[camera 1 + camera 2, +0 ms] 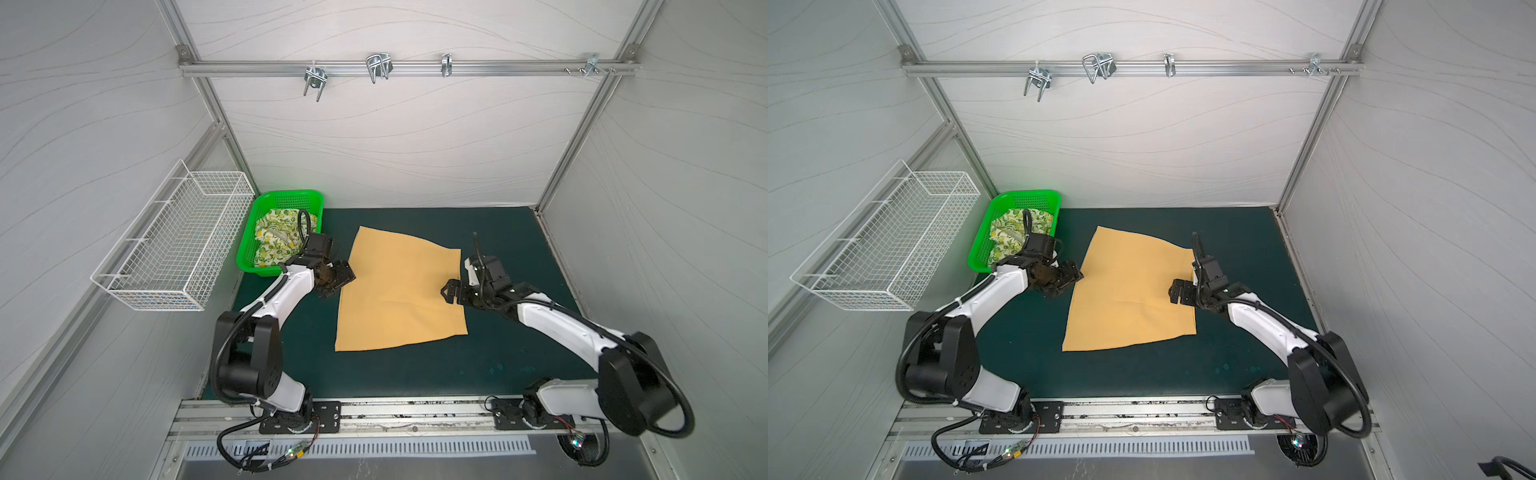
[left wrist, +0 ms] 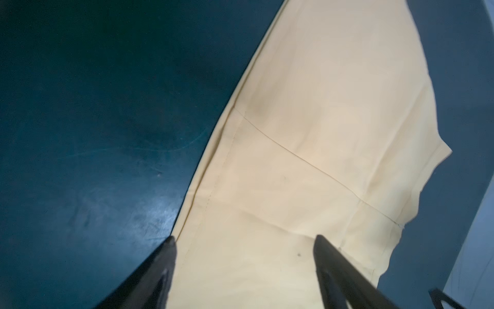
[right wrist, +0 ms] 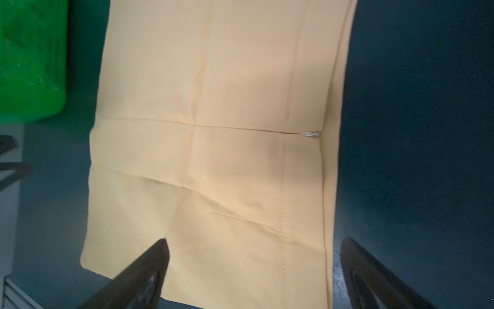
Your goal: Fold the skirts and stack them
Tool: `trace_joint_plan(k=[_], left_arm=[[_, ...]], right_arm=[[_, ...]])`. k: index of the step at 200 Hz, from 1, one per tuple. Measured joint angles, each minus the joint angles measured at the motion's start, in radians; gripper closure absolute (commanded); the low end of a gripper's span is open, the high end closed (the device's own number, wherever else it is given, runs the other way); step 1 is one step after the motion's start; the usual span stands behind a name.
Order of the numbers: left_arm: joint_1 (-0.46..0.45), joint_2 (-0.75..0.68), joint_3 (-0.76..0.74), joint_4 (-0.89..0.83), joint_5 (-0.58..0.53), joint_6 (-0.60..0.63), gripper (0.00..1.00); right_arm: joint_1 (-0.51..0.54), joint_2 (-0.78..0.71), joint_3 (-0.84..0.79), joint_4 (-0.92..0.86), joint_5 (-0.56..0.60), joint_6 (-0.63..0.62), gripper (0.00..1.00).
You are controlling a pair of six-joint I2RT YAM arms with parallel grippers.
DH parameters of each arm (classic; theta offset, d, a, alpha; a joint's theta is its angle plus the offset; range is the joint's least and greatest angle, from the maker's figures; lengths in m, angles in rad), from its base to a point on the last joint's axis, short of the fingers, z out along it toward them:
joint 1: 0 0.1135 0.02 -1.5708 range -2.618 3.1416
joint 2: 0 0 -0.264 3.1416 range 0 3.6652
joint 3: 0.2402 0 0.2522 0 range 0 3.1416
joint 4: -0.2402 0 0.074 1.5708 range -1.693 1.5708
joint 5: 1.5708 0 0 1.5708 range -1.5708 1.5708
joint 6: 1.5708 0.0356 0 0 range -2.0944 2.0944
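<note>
mustard skirt (image 1: 399, 291) spread flat, first fold not yet made

the mustard skirt lies open on the dark mat (image 1: 498, 365), mid-table in both top views. it is a flat trapezoid, its wider edge toward the left arm and its narrower edge toward the right arm. no part is turned over on itself; only a shallow crease or two runs across it. the lemon skirt (image 1: 276, 241) sits crumpled in the green basket (image 1: 291, 195) at the far left corner of the mat, apart from both arms.

the left gripper (image 1: 338, 276) hangs at the middle of the wider edge. its wrist view shows the fingers apart, one over the mat and one over the cloth, straddling the hem with nothing pinched. the right gripper (image 1: 449, 291) is over the narrower edge, fingers spread wide too, one above cloth and one above bare mat, holding nothing. in the right wrist view the zipper pull (image 3: 310, 134) lies on a seam near that edge. whether any tip touches the cloth i cannot tell.

my reading: the spreading is done and the first fold of this skirt is the step in hand. next, each gripper likely has to settle onto its edge and close on both layers. the two would then carry one side across together so the edges meet. thin cloth lying flat is hard to get under, and a shallow pinch may lift only the top layer.
</note>
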Motion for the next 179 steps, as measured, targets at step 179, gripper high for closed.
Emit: trace_joint_plan(k=[179], left_arm=[[-0.084, -0.436, -0.553, 0.060, 0.090, -0.194, 0.01]], right_arm=[[0.222, 0.324, 0.110, 0.129, 0.032, 0.051, 0.01]])
